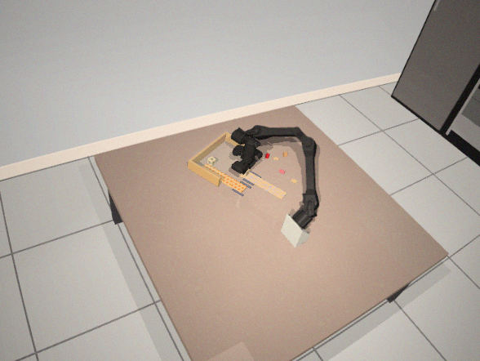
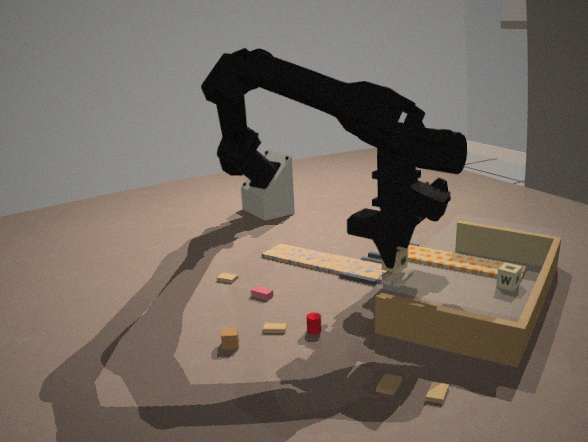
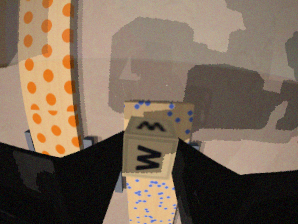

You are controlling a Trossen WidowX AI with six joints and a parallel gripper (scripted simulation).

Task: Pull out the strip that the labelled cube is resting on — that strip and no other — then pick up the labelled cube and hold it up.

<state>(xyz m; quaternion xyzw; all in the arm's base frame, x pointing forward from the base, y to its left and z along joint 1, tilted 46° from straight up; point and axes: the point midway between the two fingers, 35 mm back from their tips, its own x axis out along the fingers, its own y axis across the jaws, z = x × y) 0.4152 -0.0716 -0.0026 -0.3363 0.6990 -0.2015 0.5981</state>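
Note:
My gripper (image 1: pixel 246 171) (image 2: pixel 395 262) (image 3: pixel 149 139) points down and is shut on a cream cube (image 2: pixel 403 257) (image 3: pixel 150 156) marked W. The cube is a little above the far end of the blue-speckled strip (image 1: pixel 267 187) (image 2: pixel 320 262) (image 3: pixel 150 200); the strip's end shows beneath and beyond it. An orange-dotted strip (image 1: pixel 233 181) (image 2: pixel 450 261) (image 3: pixel 48 75) lies alongside, running into the walled area. A second W cube (image 1: pixel 211 161) (image 2: pixel 509 278) stands by that strip's far end. One finger is mostly hidden in the exterior view.
Low wooden walls (image 1: pixel 204 173) (image 2: pixel 450 325) enclose the far area. Short dark rails (image 1: pixel 237 192) (image 2: pixel 360 278) (image 3: pixel 119 182) flank the strips. A red cylinder (image 1: pixel 267 155) (image 2: pixel 314 324), an orange cube (image 1: pixel 285 154) (image 2: pixel 230 339), a pink block (image 1: pixel 282 171) (image 2: pixel 262 293) and several tan blocks lie outside.

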